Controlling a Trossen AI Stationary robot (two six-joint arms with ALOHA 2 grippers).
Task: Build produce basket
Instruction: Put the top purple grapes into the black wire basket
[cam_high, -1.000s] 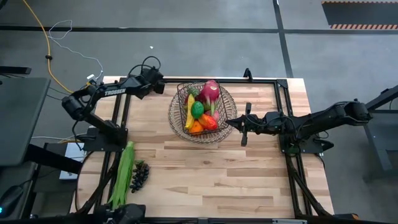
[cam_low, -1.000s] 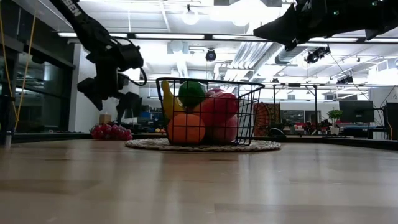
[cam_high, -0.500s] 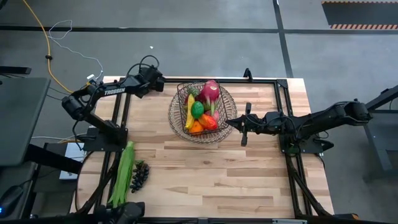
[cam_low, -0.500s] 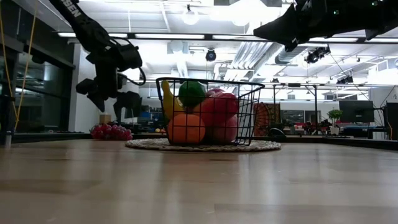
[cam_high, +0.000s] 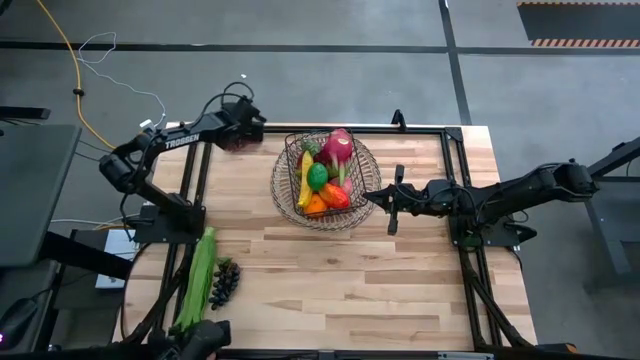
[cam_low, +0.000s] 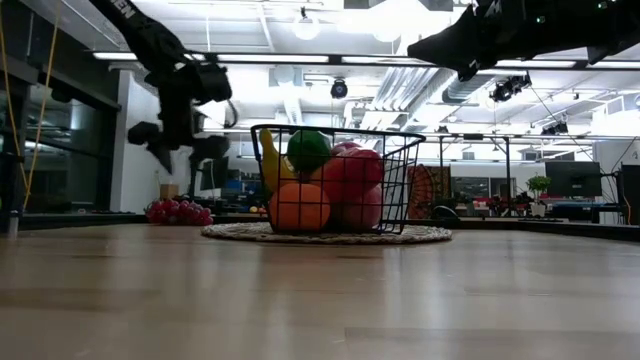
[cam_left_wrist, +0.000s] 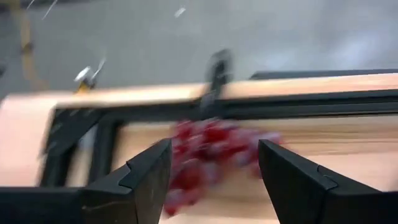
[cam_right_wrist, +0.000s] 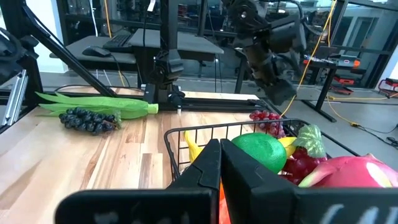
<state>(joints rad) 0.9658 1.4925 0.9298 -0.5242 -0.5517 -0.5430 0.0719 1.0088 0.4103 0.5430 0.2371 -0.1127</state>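
Robotics lab, desks (cam_right_wrist: 134, 43), monitors (cam_low: 573, 178), ceiling ducts (cam_low: 400, 85)

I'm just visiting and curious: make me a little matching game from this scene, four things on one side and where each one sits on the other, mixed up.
Things:
1. red grapes
2. dark grapes
3. dragon fruit
4. wicker tray

Places:
A. inside the basket
B. beside the long green husk of corn, at the table's near left
C. flat on the table, under the basket
D. on the table at the far left, below the left gripper

Pairs: 1-D, 2-B, 3-A, 4-C
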